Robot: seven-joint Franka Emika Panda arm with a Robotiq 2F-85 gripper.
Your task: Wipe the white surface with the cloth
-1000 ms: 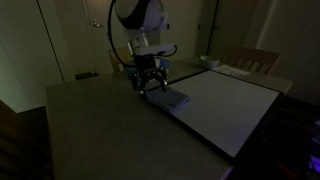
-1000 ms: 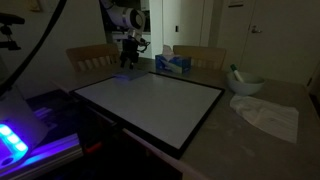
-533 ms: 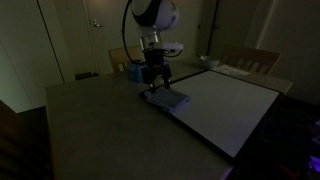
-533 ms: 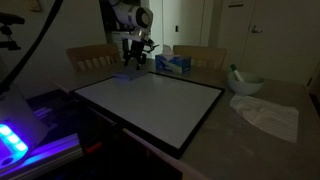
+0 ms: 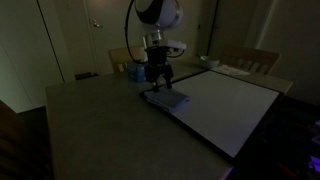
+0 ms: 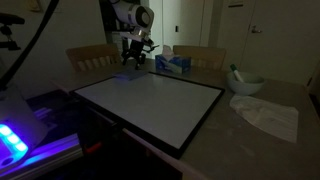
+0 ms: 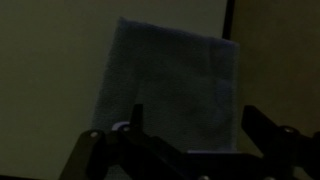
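Dim room, white board (image 5: 225,108) on the table (image 5: 90,125). I see the gripper (image 5: 156,84) hanging above the cloth (image 7: 170,85), fingers (image 7: 265,130) spread.

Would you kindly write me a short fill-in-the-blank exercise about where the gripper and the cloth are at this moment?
1. In an exterior view the gripper hangs ____ the cloth, without touching it.
2. In the wrist view the jaws stand ____, with nothing between them.
3. The cloth lies at one ____ of the white surface, not at its middle.

Missing words: above; open; corner
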